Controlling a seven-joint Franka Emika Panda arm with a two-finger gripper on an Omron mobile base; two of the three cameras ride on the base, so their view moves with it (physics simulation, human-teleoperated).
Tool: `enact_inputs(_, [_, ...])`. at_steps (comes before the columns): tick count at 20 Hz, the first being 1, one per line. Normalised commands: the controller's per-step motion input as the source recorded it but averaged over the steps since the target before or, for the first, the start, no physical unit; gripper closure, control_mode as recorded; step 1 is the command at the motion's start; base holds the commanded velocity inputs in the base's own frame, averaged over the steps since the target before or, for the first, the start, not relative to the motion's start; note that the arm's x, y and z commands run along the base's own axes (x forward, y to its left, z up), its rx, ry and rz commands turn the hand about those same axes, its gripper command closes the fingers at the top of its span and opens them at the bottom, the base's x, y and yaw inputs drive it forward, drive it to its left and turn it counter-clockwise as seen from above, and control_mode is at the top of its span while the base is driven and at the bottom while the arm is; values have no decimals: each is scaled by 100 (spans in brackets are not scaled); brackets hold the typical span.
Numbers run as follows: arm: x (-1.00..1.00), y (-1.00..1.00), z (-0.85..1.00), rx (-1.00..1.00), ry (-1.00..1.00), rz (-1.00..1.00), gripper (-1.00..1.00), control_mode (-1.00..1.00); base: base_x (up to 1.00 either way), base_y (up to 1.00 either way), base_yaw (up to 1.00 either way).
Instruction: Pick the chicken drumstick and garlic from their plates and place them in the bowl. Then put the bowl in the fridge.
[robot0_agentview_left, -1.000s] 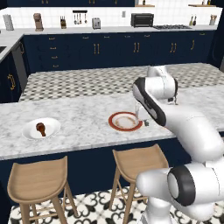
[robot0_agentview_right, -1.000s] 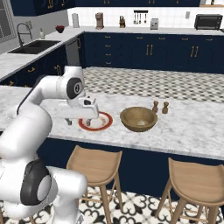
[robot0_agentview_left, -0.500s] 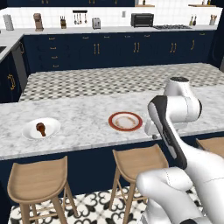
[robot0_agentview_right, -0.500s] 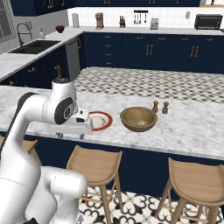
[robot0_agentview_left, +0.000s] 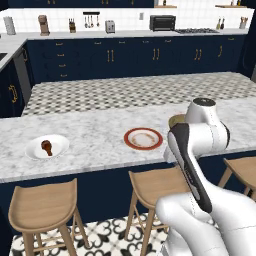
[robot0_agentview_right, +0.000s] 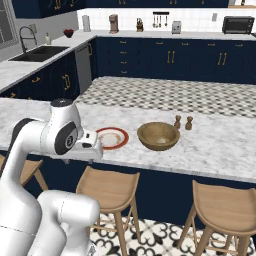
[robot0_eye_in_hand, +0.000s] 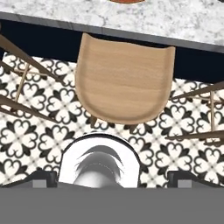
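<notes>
Off the counter's (robot0_agentview_right: 210, 150) near edge, above a stool (robot0_eye_in_hand: 124, 81), the gripper (robot0_agentview_right: 94, 146) hangs wide open and empty; swinging back carelessly could clip the red-rimmed plate (robot0_agentview_right: 112, 137).

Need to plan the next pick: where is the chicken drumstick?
The chicken drumstick lies on the white plate, far left on the marble counter in the left base view.

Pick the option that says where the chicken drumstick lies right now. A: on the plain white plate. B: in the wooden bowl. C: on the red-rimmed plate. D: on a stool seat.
A: the chicken drumstick lies on the white plate at the left of the marble counter, while the red-rimmed plate holds no meat.
</notes>
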Motion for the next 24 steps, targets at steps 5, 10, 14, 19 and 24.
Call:
enact_inputs(5, [1,19,0,0,0,0,-100,100,0,49,0])
enact_inputs(10, [0,0,0,0,0,0,-100,100,0,100,0])
enact_inputs(14, [0,0,0,0,0,0,-100,100,2,98,0])
enact_inputs(19, [0,0,0,0,0,0,-100,100,19,72,0])
enact_inputs(24, [0,0,0,0,0,0,-100,100,26,60,0])
